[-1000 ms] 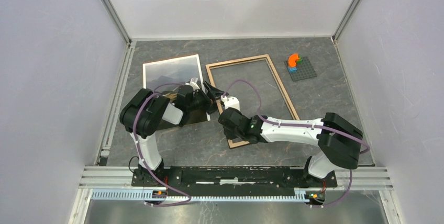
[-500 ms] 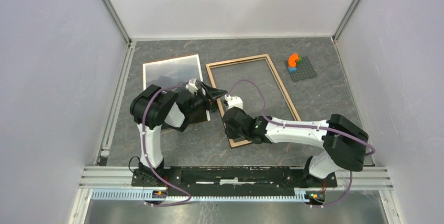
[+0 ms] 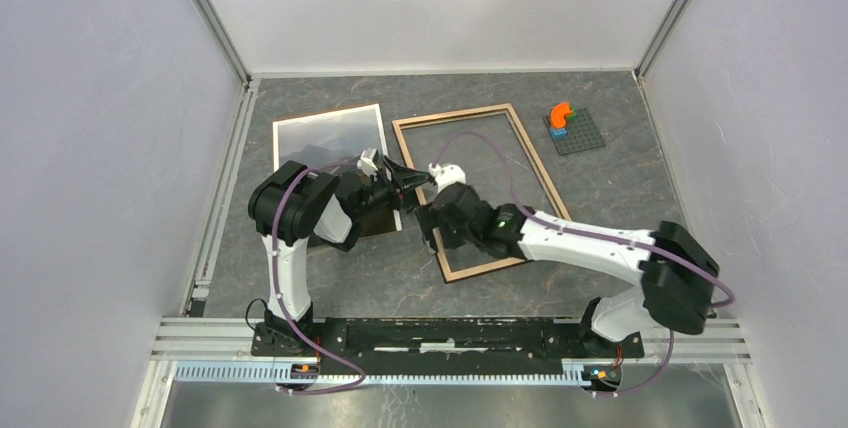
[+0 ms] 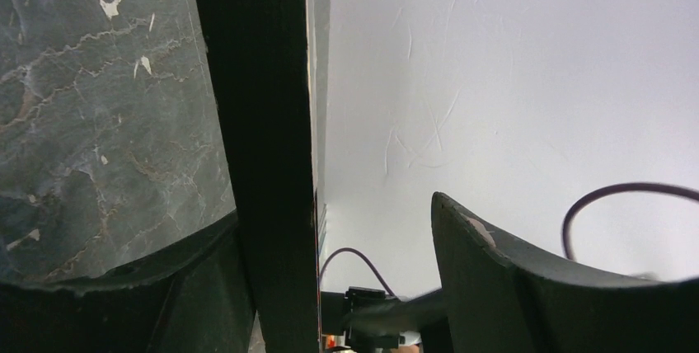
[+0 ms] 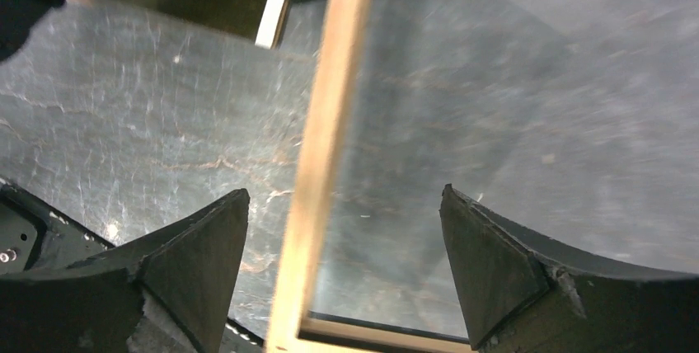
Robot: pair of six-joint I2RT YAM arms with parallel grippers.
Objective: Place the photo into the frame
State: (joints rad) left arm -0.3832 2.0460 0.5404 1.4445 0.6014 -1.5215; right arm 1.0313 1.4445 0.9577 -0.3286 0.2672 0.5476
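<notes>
The right fingers [image 5: 494,262] are standing apart astride the frame [image 5: 326,147] rail; the left fingers [image 4: 486,279] are gaping too. Nothing is gripping the frame, so a nudge is risking skewing it onto the photo [image 3: 330,133].

L hand [image 4: 330,209], R hand [image 5: 344,190]: both spread wide, wrists close together.

frame [image 3: 455,117] — 1 | photo [image 3: 330,138] — 1 | studded plate [image 3: 578,132] — 1 | robot arms [image 3: 285,213] [image 3: 585,240] — 2
</notes>
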